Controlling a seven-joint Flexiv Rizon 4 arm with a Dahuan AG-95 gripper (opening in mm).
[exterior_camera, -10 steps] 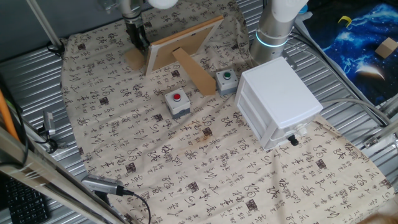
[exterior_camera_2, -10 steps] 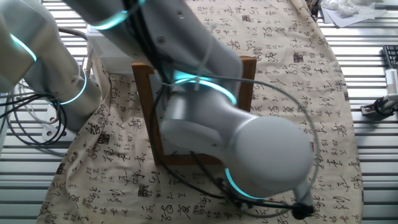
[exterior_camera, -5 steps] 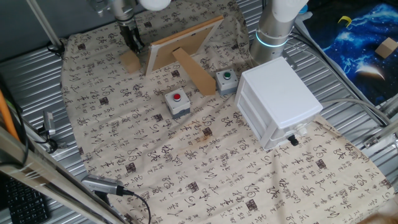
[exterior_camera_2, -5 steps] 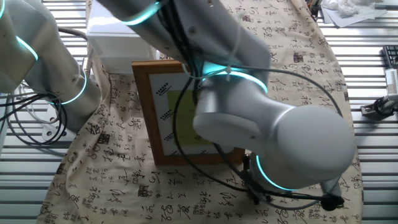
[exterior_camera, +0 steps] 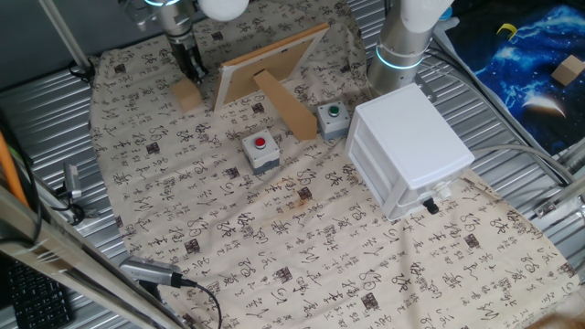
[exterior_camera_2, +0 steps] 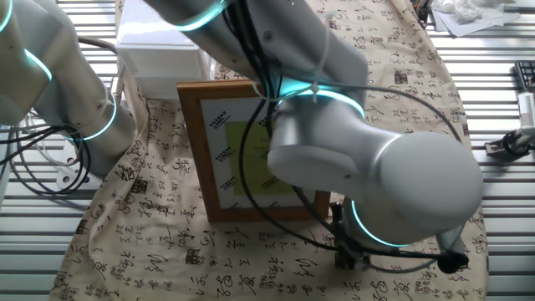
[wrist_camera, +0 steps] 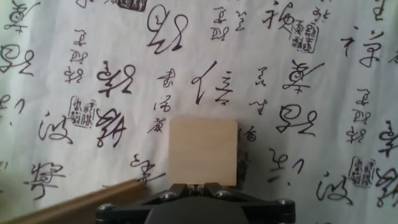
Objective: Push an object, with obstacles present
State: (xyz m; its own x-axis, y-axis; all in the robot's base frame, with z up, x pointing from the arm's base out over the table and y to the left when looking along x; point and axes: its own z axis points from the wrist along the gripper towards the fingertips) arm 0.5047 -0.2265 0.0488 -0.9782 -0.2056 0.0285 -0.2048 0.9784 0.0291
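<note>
Pincer (wrist_camera: 194, 185) fingers together, butted against small tan wooden block (wrist_camera: 203, 152); I'd watch for an off-centre shove yawing it into tan wooden frame (exterior_camera: 268, 62)

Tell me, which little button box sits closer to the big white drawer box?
The grey box with the green button. It sits right beside the white cabinet; the red-button box is farther out on the cloth.

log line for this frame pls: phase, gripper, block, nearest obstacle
phase: pushing | gripper: fingers together behind block | object: small tan wooden block, flat on calligraphy-print cloth | nearest obstacle: tan wooden picture frame, apart from block
</note>
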